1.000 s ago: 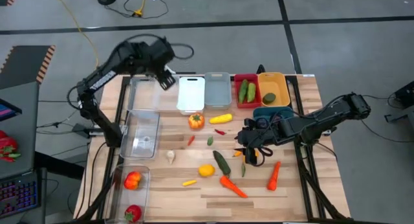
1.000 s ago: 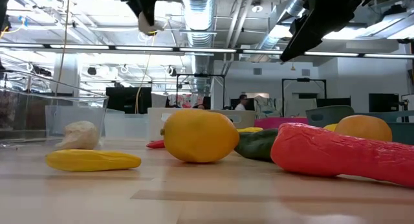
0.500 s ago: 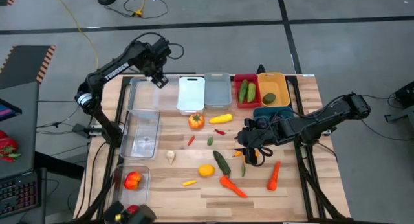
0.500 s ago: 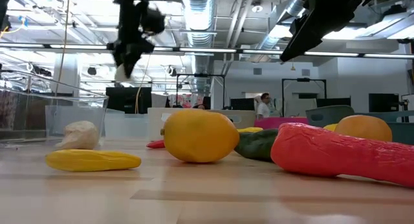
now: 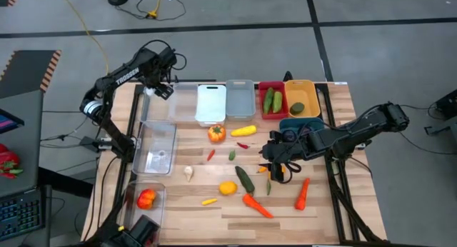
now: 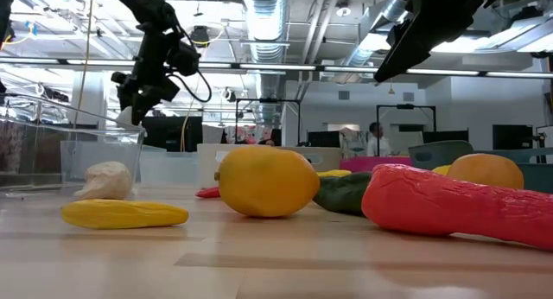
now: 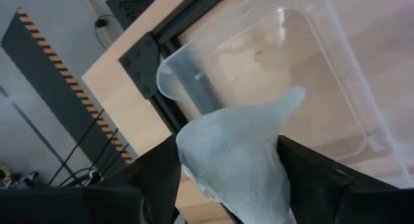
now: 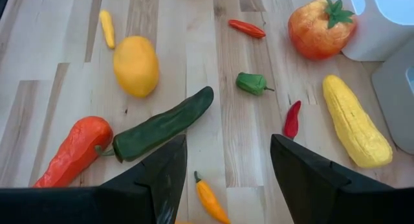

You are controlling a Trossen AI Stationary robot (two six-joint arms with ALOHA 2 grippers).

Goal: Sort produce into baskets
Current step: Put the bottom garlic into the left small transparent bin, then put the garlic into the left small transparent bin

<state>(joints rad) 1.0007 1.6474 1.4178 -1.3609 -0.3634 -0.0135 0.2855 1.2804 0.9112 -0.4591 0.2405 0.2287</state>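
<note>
From above, we see the left gripper (image 5: 163,90) over a clear basket (image 5: 158,103) at the table's far left corner. Its wrist view shows the jaws clamping a white garlic (image 7: 236,162). The right gripper (image 8: 223,179) hovers part-open above scattered produce, a cucumber (image 8: 165,125) below.

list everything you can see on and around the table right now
clear baskets: three, table's left edge; the nearest holds a red tomato
white basket, grey basket: one each, far edge
red basket: one, holds two green cucumbers
orange-yellow basket: one, holds a green piece
teal basket: one, partly under the right arm
loose produce, mid-table: two orange carrots, dark cucumber, lemon, garlic, orange tomato, several small chilies
left gripper: jaws shut on second garlic, over the far clear basket
right gripper: jaws open, above the loose produce
</note>
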